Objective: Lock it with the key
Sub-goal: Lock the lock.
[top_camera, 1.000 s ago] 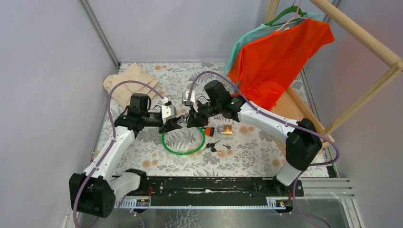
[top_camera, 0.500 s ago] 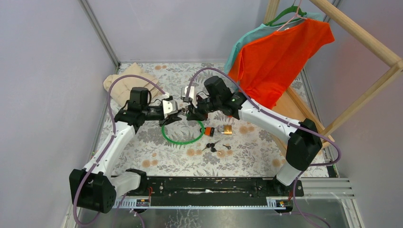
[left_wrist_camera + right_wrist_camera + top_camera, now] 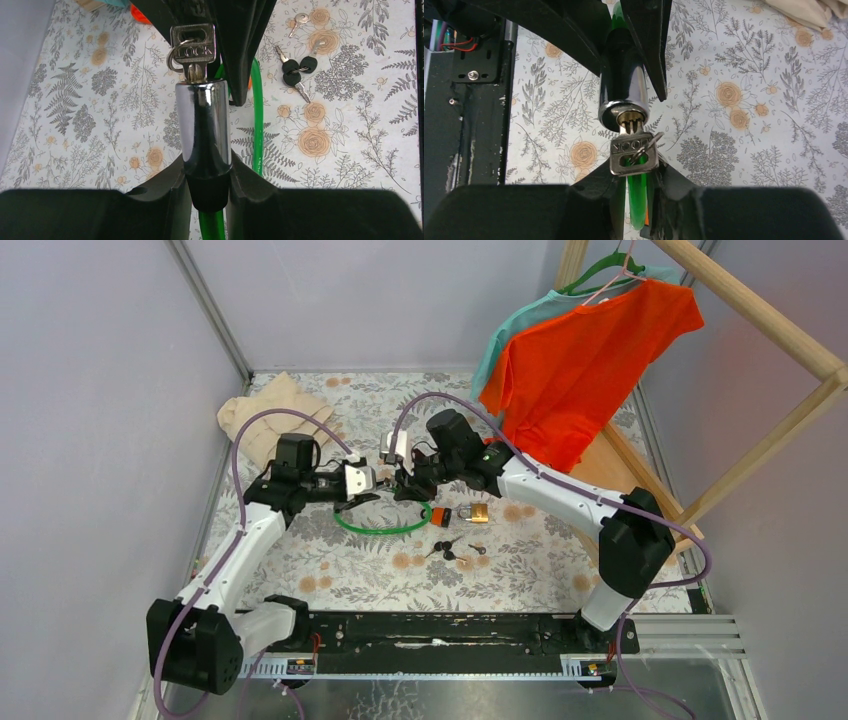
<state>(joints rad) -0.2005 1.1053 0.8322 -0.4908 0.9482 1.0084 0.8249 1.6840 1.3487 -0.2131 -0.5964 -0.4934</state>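
A green cable lock (image 3: 385,528) loops over the floral table. My left gripper (image 3: 366,491) is shut on the black collar of its chrome cylinder (image 3: 202,122), which it holds above the table; the left wrist view shows the gripper (image 3: 209,182) clamped at the cylinder's base. A silver key (image 3: 193,46) stamped LOCK sits in the cylinder's keyhole. My right gripper (image 3: 400,484) faces the left one, and in the right wrist view the gripper (image 3: 638,174) is slightly open by the key's head (image 3: 634,156). The cylinder (image 3: 622,95) points at that camera.
A brass padlock (image 3: 478,512) and an orange-black object (image 3: 441,517) lie right of the loop. Loose black-headed keys (image 3: 450,548) lie nearer the front. A beige cloth (image 3: 270,415) lies at the back left. An orange shirt (image 3: 590,360) hangs on a wooden rack at the right.
Both grippers, together at the lock, rose and then dropped slightly. The green loop now hangs shorter and flatter than a second ago.
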